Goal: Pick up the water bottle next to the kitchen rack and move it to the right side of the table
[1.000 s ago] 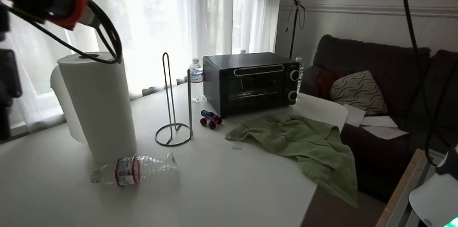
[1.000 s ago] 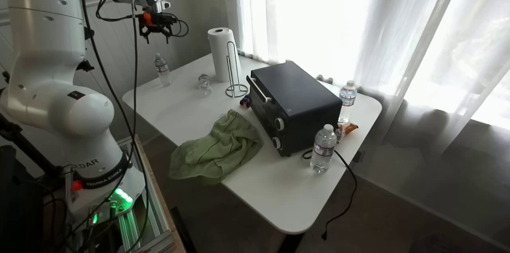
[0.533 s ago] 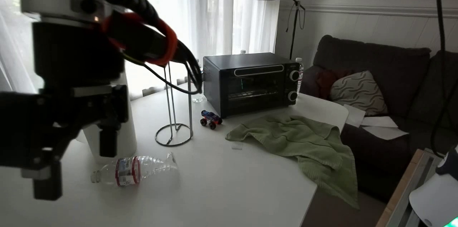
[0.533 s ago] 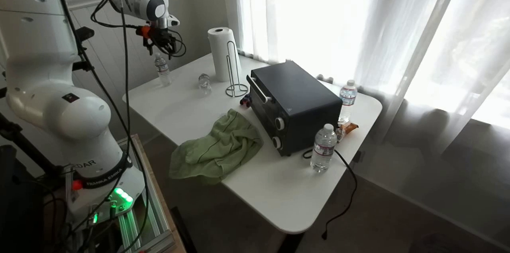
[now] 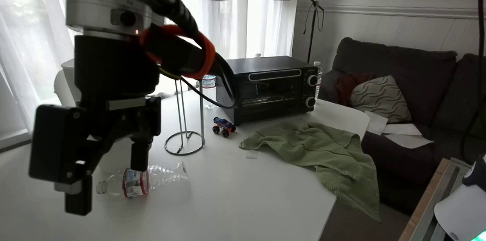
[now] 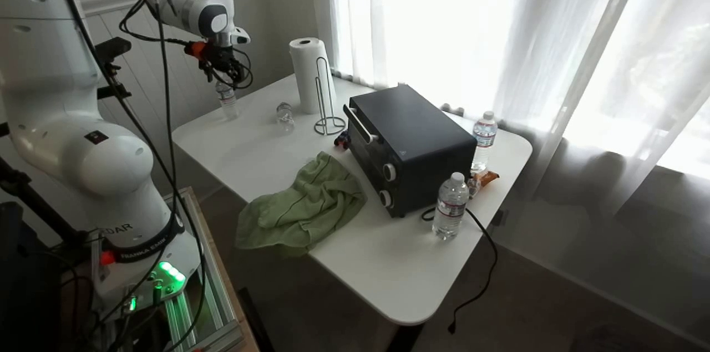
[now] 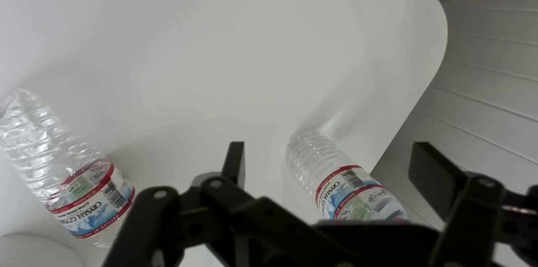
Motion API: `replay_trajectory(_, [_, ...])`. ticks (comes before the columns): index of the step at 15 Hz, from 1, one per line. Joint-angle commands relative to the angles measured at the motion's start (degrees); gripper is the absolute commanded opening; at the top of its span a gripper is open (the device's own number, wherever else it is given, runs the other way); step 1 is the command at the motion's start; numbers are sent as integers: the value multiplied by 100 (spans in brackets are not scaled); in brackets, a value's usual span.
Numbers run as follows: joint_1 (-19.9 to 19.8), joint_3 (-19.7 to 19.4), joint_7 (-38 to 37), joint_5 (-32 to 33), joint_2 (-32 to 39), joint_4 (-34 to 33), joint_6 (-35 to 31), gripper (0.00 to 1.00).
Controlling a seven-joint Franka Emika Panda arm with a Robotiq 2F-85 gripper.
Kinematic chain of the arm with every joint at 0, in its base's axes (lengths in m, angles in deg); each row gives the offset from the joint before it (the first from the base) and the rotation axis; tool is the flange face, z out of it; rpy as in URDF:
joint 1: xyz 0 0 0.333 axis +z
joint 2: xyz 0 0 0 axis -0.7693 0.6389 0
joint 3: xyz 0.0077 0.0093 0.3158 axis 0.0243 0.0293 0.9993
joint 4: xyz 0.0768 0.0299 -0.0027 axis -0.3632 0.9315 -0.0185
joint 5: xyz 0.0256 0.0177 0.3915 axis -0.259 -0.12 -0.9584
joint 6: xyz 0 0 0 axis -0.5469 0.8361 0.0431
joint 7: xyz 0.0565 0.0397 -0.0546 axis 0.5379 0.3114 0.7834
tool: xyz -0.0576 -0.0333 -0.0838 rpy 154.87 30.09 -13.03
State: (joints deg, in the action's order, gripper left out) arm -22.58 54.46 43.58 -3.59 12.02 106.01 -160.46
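The kitchen rack [image 5: 202, 119], a thin wire stand, is upright on the table [image 5: 246, 195]. A capped clear water bottle [image 5: 210, 83] stands beyond it, beside the oven, partly hidden by the rack and a cable. A similar upright bottle [image 6: 228, 101] stands at the table's far end; in the wrist view this bottle [image 7: 336, 187] appears between my fingers, its cap hidden. An uncapped red-banded bottle [image 5: 167, 175] lies on its side; it also shows in the wrist view [image 7: 84, 187]. My gripper [image 5: 109, 178] is open and empty above the table, over the far-end bottle in an exterior view [image 6: 223, 77].
A paper towel roll [image 6: 312, 77] stands beside the rack. A black toaster oven [image 5: 273, 93], a toy truck [image 5: 224, 126] and a green towel [image 5: 322, 153] are on the table. Two more bottles [image 6: 450, 208] [image 6: 483, 138] stand by the oven. A sofa [image 5: 402, 62] is beyond.
My gripper has come down towards the table and, in an exterior view, moved from the left edge to in front of the paper towel roll and lying bottle. The bottles and rack have not moved.
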Motion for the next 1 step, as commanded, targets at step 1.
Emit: replay_trajectory(1, [-74,70,-28,42,19,-21,11,100])
